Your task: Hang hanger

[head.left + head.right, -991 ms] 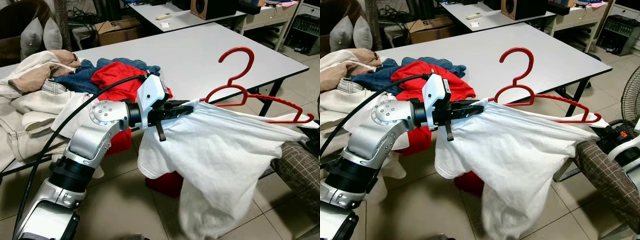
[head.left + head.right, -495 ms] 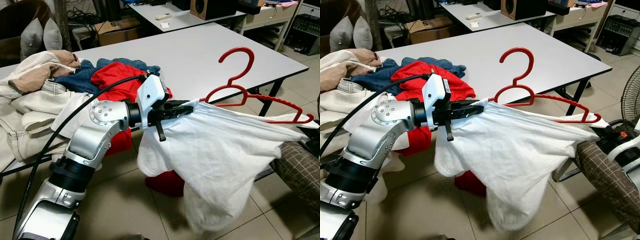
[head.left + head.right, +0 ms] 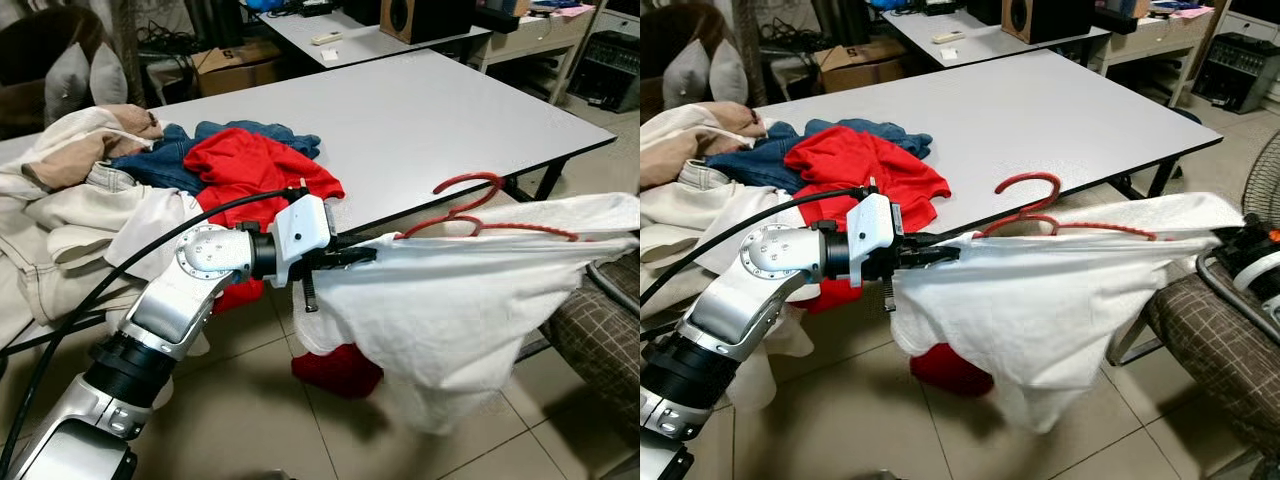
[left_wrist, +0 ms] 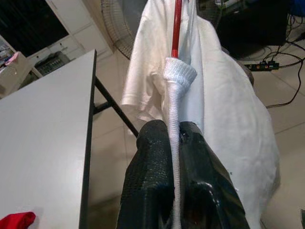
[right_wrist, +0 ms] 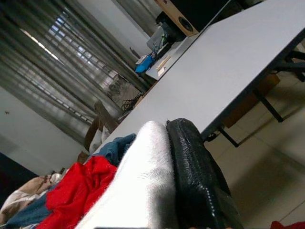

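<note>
Beside the near edge of the grey table (image 3: pixel 420 110), the left gripper (image 3: pixel 362 254) reaches out from its silver arm with both black fingers (image 4: pixel 152 171) pressed together on a bunched edge of the white shirt (image 3: pixel 460 300); the left wrist view shows the cloth pinched in a thin strip between the two pads, and beyond it the cloth's bunched edge wrapped round one arm of the red hanger (image 3: pixel 470 195); the hanger lies tilted nearly flat, its hook leaning toward the table edge and its red bar running along the top of the shirt, which is stretched between the two sides and sags toward the tiled floor (image 3: pixel 250 420); at the far right end the shirt is pulled taut toward the right gripper (image 5: pixel 164 167), whose wrist view shows white fabric lying tight against one black finger, so it appears closed on the cloth; on the table behind the left arm lies a heap of clothes (image 3: pixel 110 190), with a red garment (image 3: pixel 250 165) on top of blue denim and pale pieces; a checked cushion (image 3: pixel 600 330) sits at the right, below the shirt.
</note>
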{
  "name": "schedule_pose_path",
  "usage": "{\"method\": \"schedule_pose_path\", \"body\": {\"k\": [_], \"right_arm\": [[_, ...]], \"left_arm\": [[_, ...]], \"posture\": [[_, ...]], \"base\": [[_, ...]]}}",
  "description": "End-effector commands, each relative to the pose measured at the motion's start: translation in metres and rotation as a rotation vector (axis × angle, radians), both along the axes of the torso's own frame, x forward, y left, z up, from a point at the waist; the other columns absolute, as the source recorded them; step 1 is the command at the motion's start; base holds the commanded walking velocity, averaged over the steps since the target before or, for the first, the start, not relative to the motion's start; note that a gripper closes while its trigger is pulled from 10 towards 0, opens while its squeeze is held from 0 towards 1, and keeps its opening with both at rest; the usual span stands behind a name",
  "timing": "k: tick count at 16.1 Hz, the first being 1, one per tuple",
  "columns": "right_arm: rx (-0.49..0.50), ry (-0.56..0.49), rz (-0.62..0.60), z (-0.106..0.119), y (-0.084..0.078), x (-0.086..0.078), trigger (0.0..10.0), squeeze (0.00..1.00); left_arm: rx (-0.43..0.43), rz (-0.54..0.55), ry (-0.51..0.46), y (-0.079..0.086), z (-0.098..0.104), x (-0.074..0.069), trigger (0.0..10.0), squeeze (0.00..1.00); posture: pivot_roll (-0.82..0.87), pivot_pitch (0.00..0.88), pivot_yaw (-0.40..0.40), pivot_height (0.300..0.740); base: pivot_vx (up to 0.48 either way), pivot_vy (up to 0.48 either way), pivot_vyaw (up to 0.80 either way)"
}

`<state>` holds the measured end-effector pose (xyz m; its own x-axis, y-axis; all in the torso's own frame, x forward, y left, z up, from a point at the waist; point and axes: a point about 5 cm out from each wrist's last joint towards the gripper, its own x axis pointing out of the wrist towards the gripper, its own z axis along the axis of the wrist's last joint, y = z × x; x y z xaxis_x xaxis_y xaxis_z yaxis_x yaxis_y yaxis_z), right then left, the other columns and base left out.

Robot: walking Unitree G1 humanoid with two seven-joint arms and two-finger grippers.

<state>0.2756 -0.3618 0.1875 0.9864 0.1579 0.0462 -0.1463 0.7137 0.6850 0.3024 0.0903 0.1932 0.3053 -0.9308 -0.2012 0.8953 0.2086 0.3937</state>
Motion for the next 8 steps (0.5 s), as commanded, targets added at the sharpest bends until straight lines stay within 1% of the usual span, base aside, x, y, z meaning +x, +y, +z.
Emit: {"method": "schedule_pose_path", "body": {"k": [1,2,3,4,5,6,8], "right_arm": [[-0.026,-0.055,-0.208,0.024,-0.041,-0.020,0.0,0.00],[-0.070,-0.040,-0.175,0.025,-0.038,-0.018,0.0,0.00],[-0.122,-0.020,-0.127,0.025,-0.030,-0.015,0.0,0.00],[-0.163,-0.009,-0.084,0.025,-0.020,-0.010,0.0,0.00],[-0.175,-0.007,-0.070,0.025,-0.014,-0.007,0.0,0.00],[-0.186,-0.003,-0.064,0.025,-0.011,-0.004,0.0,0.00],[-0.202,-0.006,-0.012,0.027,0.007,0.006,0.0,0.00]], "left_arm": [[0.164,0.269,0.049,0.066,-0.018,0.017,0.0,0.00],[0.238,0.294,0.050,0.072,-0.025,0.018,0.0,0.00],[0.282,0.296,0.066,0.073,-0.031,0.018,0.0,0.00],[0.326,0.250,0.070,0.067,-0.036,0.014,0.0,0.00],[0.353,0.217,0.070,0.063,-0.039,0.011,0.0,0.00],[0.378,0.208,0.067,0.059,-0.042,0.010,0.0,0.00],[0.408,0.243,0.080,0.049,-0.053,0.014,0.0,0.00]], "posture": [[-0.02,0.001,0.071,0.740],[-0.02,0.003,0.068,0.740],[-0.02,0.004,0.067,0.740],[-0.02,0.004,0.067,0.740],[-0.03,0.005,0.068,0.740],[-0.03,0.004,0.068,0.740],[-0.02,0.004,0.067,0.740]], "base": [[0.000,0.000,0.00],[0.000,0.000,0.00],[0.000,0.000,0.00],[0.000,0.000,0.00],[0.000,0.000,0.00],[0.000,0.000,0.00],[0.000,0.000,0.00]]}}
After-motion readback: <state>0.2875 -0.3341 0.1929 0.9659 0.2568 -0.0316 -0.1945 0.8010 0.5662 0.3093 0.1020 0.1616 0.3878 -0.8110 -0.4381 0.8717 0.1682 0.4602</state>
